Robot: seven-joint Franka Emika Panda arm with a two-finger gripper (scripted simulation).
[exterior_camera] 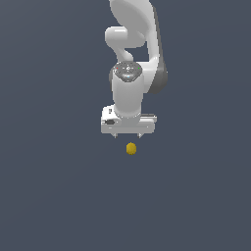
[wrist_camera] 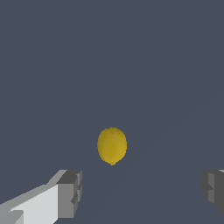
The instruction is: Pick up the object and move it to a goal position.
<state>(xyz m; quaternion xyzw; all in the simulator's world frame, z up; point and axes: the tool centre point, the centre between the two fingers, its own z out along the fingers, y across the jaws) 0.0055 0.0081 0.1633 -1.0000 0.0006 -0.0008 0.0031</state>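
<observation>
- Grey fingertips are showing nearest the wrist camera, one at each side, spread wide and gripping nothing.
- Only the wrist view is showing that gap plainly; only the exterior view is showing the white arm reaching down from the frame's top centre.
- Just below the gripper in the exterior view's centre, the lemon is sitting apart from it, roughly midway between the fingertips.
- Its wrist is pointing straight down.

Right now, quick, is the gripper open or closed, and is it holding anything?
Gripper: open, holding nothing. Its fingers stand wide apart, with the yellow lemon between them, untouched.
</observation>
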